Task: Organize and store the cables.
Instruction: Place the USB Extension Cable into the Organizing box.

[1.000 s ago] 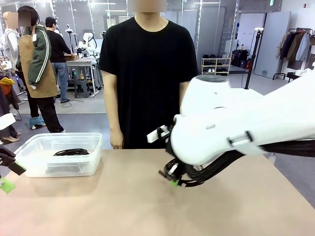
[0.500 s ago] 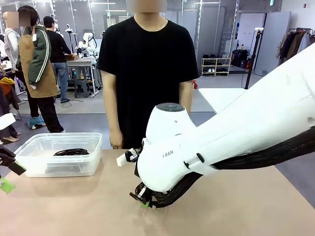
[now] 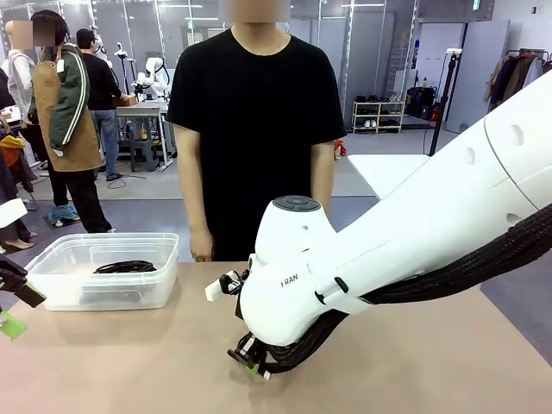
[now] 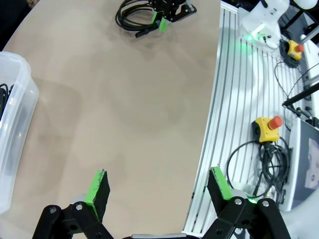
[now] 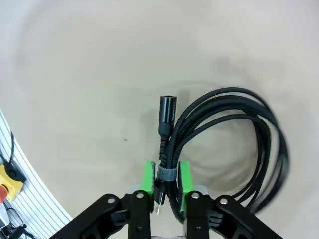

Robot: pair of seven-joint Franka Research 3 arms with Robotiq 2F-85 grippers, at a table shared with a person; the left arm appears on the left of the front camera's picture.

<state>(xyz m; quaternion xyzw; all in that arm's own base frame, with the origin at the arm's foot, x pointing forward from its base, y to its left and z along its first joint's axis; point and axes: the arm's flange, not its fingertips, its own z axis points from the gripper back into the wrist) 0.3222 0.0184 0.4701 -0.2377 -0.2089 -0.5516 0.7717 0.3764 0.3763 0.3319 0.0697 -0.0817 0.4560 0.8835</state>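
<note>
A coiled black cable (image 5: 234,144) with a chunky plug (image 5: 167,112) lies on the tan table, bound by a grey strap. My right gripper (image 5: 166,177) is shut on the cable at the strap, one green pad on each side. In the front view that gripper (image 3: 252,362) is low over the table's near middle. The left wrist view shows the same cable (image 4: 130,15) far off. Another coiled cable (image 3: 125,266) lies inside the clear plastic bin (image 3: 108,289). My left gripper (image 4: 159,189) hangs open over bare table, also seen at the left edge (image 3: 13,306).
A person in a black shirt (image 3: 259,129) stands at the far edge, arms down. The bin's wall (image 4: 15,124) is to the right of my left gripper. Beyond the table edge are a ribbed metal rail (image 4: 239,109), yellow stop buttons (image 4: 266,127) and loose cords.
My right arm has swung left and toward the near side, lowering the held cable to the table. The left gripper has stayed in place.
</note>
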